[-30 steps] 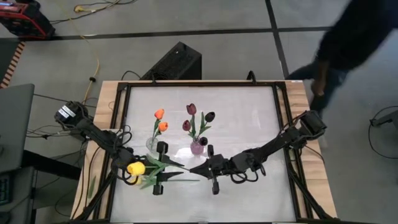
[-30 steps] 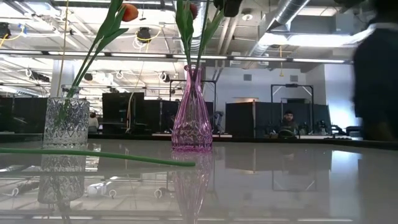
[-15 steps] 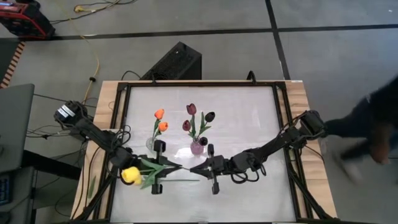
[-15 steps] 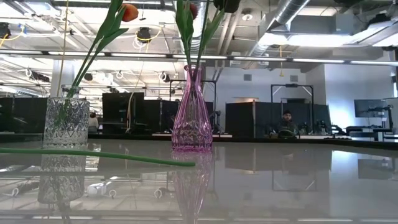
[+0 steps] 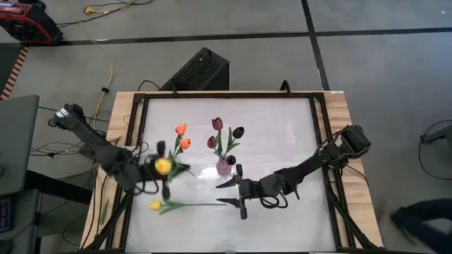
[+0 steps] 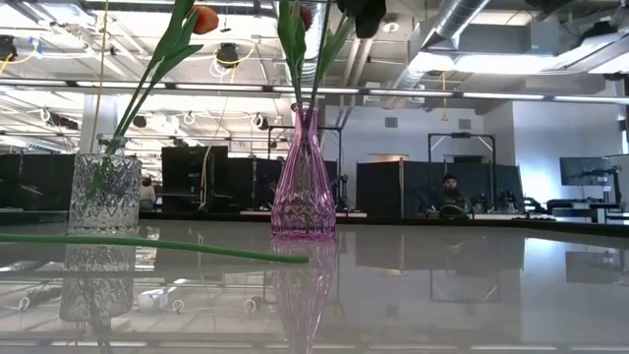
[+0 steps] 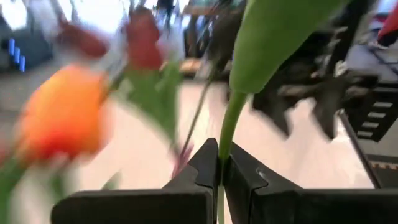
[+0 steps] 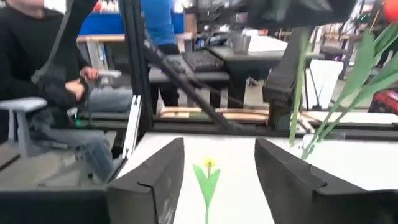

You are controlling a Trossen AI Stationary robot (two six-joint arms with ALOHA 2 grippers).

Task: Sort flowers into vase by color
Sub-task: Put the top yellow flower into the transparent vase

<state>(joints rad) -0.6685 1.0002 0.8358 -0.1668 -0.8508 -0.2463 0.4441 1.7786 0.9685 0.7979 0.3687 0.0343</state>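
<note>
Left gripper (image 5: 161, 169) up over the table's left part, just left of the clear vase (image 6: 103, 193); fingers (image 7: 205, 168) pressed together on a green stem (image 7: 227, 134), the yellow tulip (image 5: 163, 165) riding above them

Second yellow tulip (image 5: 155, 205) lies flat on the table (image 5: 282, 134) nearer the front edge, stem running right toward the right gripper (image 5: 229, 192), head apart from the left gripper

Clear vase holds two orange tulips (image 5: 181, 135); pink vase (image 5: 224, 166) just right of it holds the maroon tulips (image 5: 217, 124)

Right gripper sits raised near table centre, in front of the pink vase; fingers (image 8: 155, 174) spread wide, nothing between them; flat tulip's stem tip lies well below the fingertips, no contact

No readable writing or labels anywhere
</note>
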